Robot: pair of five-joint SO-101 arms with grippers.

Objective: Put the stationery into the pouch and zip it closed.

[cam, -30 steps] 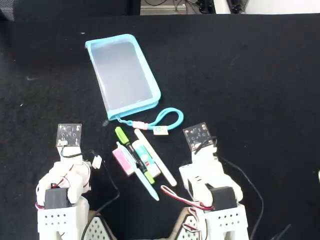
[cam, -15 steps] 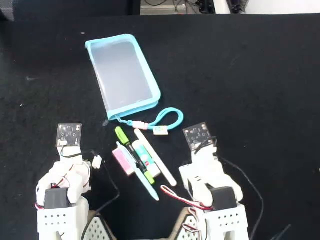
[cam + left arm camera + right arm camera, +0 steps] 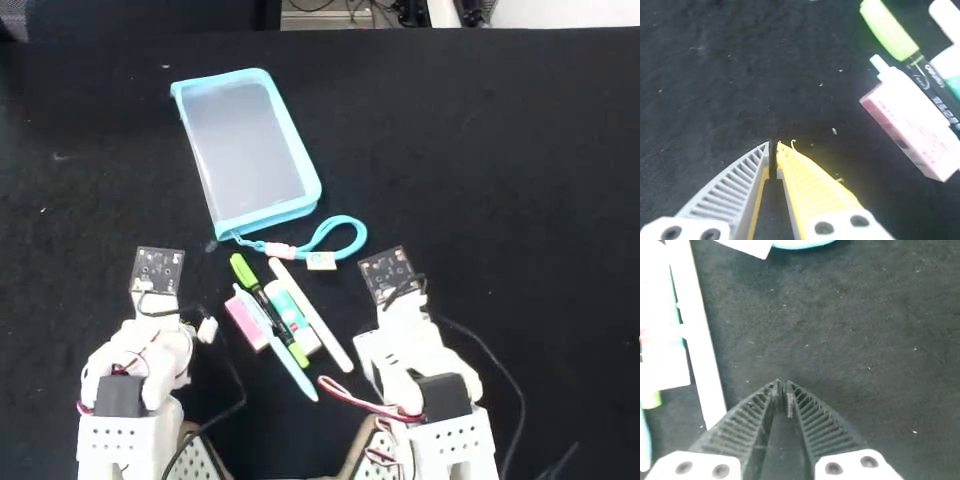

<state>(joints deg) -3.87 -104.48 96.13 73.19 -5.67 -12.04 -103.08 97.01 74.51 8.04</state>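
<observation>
My left hand (image 3: pixel 774 148) and right hand (image 3: pixel 782 386) are both closed on nothing over the black bench (image 3: pixel 500 150). The stationery (image 3: pixel 280 315) is heaped between them, and the pouch (image 3: pixel 245 150) lies flat at about 11 o'clock from the heap. I judge the pens light, stiff and apt to roll, so I'd pinch each across mid-barrel. The pouch looks soft and floppy, best pinned by its teal edge.

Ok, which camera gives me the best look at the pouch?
The high view: the whole pouch lies flat there, its blue strap trailing toward the stationery. The right wrist view catches a sliver of that strap at its edge; the left wrist view faces the pink eraser instead.
</observation>
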